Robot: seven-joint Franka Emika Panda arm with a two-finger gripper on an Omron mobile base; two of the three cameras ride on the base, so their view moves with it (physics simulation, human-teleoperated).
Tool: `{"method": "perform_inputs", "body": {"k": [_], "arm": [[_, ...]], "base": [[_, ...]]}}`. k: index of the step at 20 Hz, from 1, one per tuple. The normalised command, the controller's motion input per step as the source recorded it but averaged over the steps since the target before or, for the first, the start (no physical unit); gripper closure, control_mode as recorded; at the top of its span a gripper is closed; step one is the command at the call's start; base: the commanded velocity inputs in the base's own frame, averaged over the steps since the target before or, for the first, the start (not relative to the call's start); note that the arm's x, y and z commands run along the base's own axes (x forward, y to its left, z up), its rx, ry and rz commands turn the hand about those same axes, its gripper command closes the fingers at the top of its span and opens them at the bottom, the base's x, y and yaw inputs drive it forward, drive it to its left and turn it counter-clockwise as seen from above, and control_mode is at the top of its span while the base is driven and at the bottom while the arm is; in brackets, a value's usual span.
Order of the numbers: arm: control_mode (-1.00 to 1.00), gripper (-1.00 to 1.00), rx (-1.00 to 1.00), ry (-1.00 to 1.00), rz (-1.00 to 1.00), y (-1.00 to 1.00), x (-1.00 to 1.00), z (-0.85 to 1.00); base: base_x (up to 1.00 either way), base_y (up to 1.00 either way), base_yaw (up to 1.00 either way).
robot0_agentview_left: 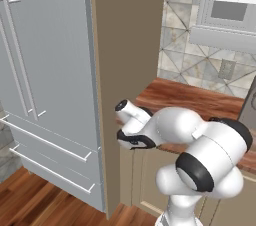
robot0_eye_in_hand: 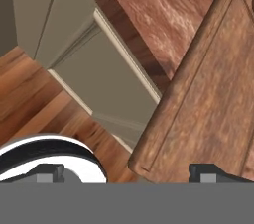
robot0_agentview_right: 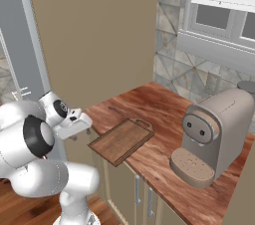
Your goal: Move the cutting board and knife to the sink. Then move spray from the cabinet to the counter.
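Right base view: the cutting board (robot0_agentview_right: 121, 140) lies flat on the table (robot0_agentview_right: 164, 104), near its front edge, one corner reaching that edge; a ridged strip marks the short end farthest from the arm
Neighbouring item: coffee machine (robot0_agentview_right: 214, 137) stands on the table, apart from the board
End effector (robot0_agentview_right: 74, 124): held level just off the table's front edge, short of the board's near corner; jaws spread wide, nothing between them
Hand view: fingertips (robot0_eye_in_hand: 208, 172) far apart at the bottom edge; the board's near corner (robot0_eye_in_hand: 198, 99) sits above them, overhanging the cabinet front (robot0_eye_in_hand: 99, 74)
Handling estimate: board appears rigid, flat, moderately heavy; it should not flex, but a smooth wooden face may slip under a light pinch
Grasp advice: take hold across the thickness at the overhanging corner or a long edge
Risk: a flat board gripped at one end may tilt or swing
Knife: location cannot be told from these views
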Motion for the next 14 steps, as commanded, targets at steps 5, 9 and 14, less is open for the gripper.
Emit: {"method": "perform_inputs", "body": {"k": [5, 9, 14], "arm": [[-1.00, -1.00, 0.00, -0.02, 0.00, -0.22, -0.01, -0.09], [-1.00, -1.00, 0.00, -0.04, 0.00, -0.19, -0.02, -0.10], [-1.00, -1.00, 0.00, -0.06, 0.00, -0.20, -0.13, -0.04]], "base": [[0.00, 0.00, 0.00], [0.00, 0.00, 0.00], [0.00, 0.00, 0.00]]}}
